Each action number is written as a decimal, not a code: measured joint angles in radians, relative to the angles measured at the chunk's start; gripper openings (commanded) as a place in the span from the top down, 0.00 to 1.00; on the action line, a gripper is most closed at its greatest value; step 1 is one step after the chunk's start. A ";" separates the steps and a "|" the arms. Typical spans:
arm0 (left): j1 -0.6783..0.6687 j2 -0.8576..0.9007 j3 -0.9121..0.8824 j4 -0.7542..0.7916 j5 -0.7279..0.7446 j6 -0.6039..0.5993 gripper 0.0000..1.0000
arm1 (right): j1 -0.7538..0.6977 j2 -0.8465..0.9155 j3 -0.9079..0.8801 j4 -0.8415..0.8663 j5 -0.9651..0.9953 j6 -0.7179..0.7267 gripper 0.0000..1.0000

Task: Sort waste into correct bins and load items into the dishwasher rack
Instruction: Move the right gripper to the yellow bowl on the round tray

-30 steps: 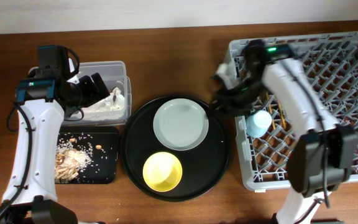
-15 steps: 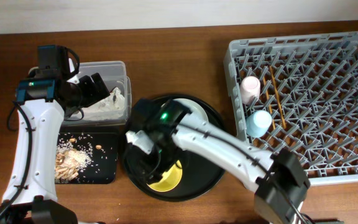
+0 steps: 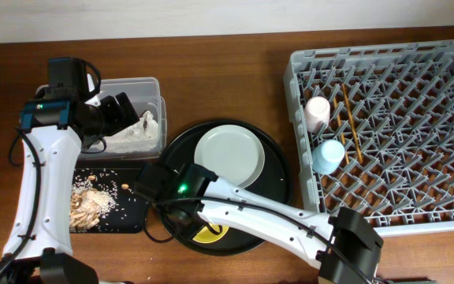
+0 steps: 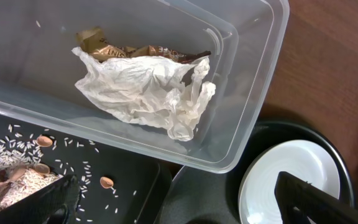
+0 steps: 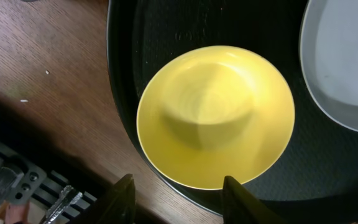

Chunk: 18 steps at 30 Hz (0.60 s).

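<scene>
My right gripper [image 5: 179, 202] is open and empty, its fingers hovering above the near edge of the small yellow bowl [image 5: 215, 115] on the round black tray. In the overhead view my right arm covers most of the bowl [image 3: 211, 231]. The pale grey plate [image 3: 228, 156] lies beside it. My left gripper [image 4: 179, 208] is open and empty, hovering over the clear tub [image 3: 152, 83], which holds a crumpled white napkin [image 4: 148, 93] and a gold-brown wrapper [image 4: 123, 51]. Food scraps [image 3: 89, 203] lie in the shallow black tray [image 3: 132, 211]. The pink cup [image 3: 318, 113], blue cup [image 3: 329, 155] and chopsticks [image 3: 351, 126] sit in the grey rack [image 3: 385, 51].
The large round black tray [image 3: 278, 197] lies between the bins and the rack. My right arm stretches from the front right across the tray's front edge. Bare wooden table [image 3: 227, 71] lies behind the tray.
My right arm has swung from the rack's left side across to the round tray and now hangs over the yellow bowl. My left arm has not moved.
</scene>
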 measured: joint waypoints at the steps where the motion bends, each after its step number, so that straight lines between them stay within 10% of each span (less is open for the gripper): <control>1: 0.000 0.000 0.000 0.000 0.000 0.000 0.01 | 0.005 0.000 0.000 0.002 0.001 0.005 0.63; 18: 0.000 0.000 0.000 0.000 0.000 0.000 0.01 | 0.062 0.037 -0.262 0.251 -0.013 0.051 0.65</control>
